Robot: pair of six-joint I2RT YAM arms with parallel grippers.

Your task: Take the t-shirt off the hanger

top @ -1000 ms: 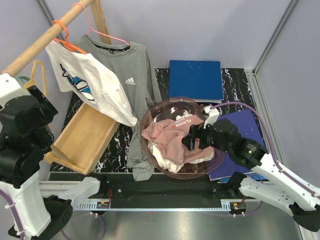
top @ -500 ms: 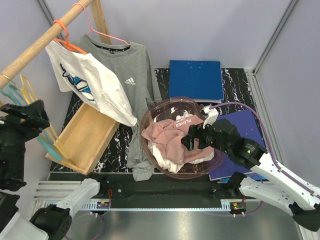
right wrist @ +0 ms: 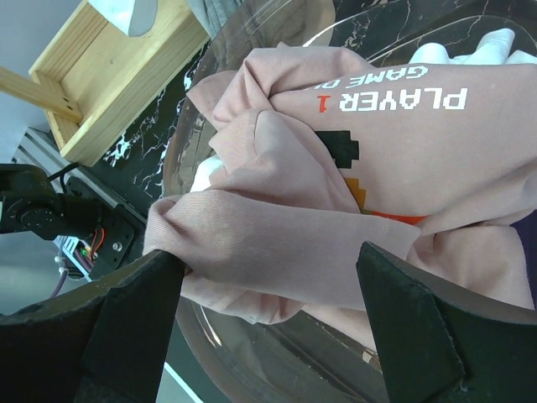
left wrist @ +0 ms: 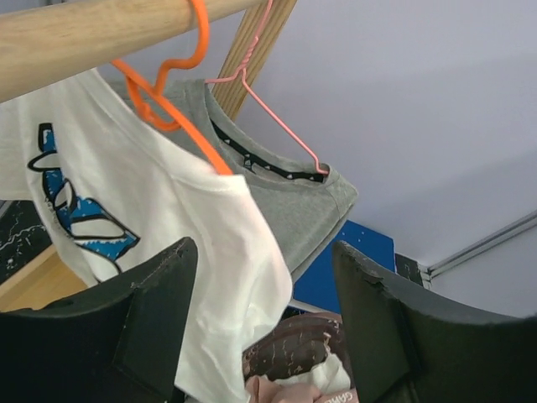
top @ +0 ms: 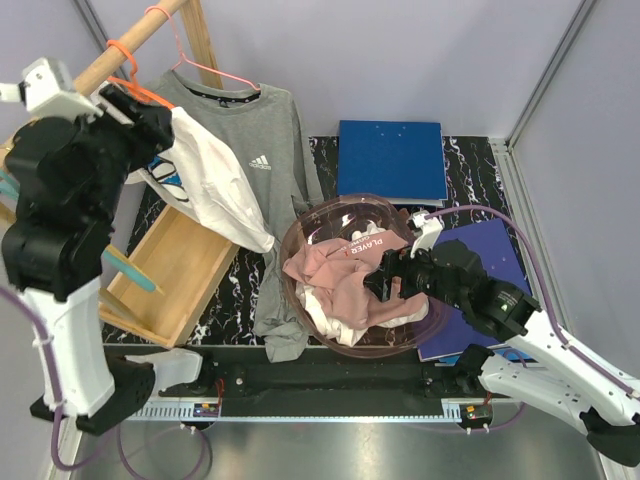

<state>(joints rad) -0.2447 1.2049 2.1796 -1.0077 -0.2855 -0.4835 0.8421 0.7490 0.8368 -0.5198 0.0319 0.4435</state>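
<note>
Left gripper (left wrist: 262,294) is up at the rod (left wrist: 84,38) over the surface's far-left corner, jaws partly open, the white tee (top: 205,175) on its orange hanger (left wrist: 168,109) framed between them. That's the reach, with no grip yet. Next it must close on shoulder cloth and draw it off the hanger's arm. Right gripper (right wrist: 268,277) hovers, jaws open, over the pink shirt (right wrist: 336,168) in the bowl (top: 300,235) by the near edge.
</note>
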